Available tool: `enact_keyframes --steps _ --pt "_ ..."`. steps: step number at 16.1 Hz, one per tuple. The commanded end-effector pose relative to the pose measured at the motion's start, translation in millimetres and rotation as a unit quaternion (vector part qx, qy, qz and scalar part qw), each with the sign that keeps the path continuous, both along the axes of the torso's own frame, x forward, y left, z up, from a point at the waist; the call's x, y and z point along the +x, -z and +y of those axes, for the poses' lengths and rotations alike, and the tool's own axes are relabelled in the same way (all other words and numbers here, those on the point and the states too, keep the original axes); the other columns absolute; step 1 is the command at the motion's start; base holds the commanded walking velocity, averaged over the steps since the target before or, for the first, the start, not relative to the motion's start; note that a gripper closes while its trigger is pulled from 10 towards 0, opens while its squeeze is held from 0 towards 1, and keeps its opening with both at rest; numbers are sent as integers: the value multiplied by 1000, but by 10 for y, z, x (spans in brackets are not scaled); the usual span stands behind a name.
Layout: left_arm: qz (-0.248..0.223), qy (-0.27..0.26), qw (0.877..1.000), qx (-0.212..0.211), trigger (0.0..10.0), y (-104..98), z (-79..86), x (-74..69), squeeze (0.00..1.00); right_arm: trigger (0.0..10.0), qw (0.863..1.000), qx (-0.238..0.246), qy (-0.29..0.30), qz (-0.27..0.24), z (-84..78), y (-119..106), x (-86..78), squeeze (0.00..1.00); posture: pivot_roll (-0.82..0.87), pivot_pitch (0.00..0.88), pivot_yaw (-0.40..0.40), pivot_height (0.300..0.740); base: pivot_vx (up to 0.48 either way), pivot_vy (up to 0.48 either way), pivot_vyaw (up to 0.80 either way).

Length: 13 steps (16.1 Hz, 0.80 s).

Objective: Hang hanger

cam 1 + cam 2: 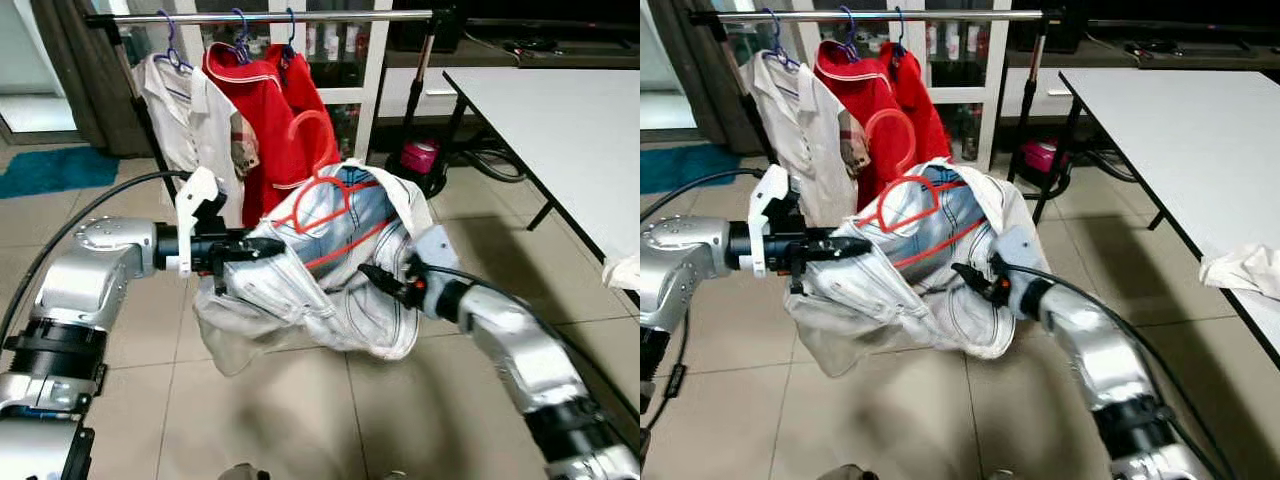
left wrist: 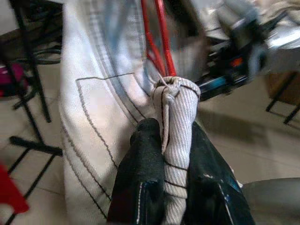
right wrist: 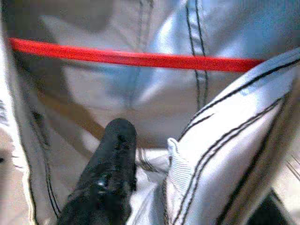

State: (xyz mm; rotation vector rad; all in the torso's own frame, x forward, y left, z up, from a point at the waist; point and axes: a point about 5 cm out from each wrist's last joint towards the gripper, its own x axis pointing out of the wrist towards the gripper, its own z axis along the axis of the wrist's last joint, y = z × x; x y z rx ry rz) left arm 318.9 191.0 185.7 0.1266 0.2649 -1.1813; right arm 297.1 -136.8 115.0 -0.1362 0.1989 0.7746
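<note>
A white shirt (image 1: 190, 115) and a red top (image 1: 262, 95) hang side by side on purple hooks from a metal clothes rail (image 1: 260, 17), the white one nearer the rail's left end. Beyond the rail's right post a pink container (image 1: 420, 156) sits on the tiled floor (image 1: 300, 420), with dark cables beside it. A white table (image 1: 560, 120) stands to the right; a crumpled white cloth (image 1: 1245, 270) lies at its near edge. A teal rug (image 1: 55, 168) lies at the far left.
</note>
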Motion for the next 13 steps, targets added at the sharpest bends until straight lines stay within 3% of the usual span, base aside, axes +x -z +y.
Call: enact_keyframes --steps 1,5,8,10,11,12,13 --pt "-48 3 999 -5 0 -198 -28 65 0 10000 1000 23 -14 -8 15 -91 -18 1000 -136 0 18 740 0 0 0" --pt "-79 -30 996 23 0 -187 15 186 0 10000 998 -62 -6 -19 -29 1 2 1000 -134 0 14 740 0 0 0" --pt "-101 -69 992 36 0 -193 51 269 0 10000 995 -95 26 -24 -83 18 34 1000 -134 0 14 740 0 0 0" --pt "-118 -79 989 34 0 -208 -2 312 0 10000 986 -111 121 -25 -113 68 115 1000 -137 0 15 740 0 0 0" --pt "-119 -69 990 31 0 -194 -48 311 0 10000 984 -110 141 -23 -70 99 137 1000 -138 0 17 740 0 0 0" --pt "-122 -59 990 32 0 -163 -120 307 0 10000 981 -113 158 -19 70 153 173 329 -136 0 19 740 0 0 0" --pt "-125 -60 990 35 0 -147 -142 316 0 10000 979 -119 165 -19 127 164 186 0 -132 0 15 740 0 0 0"
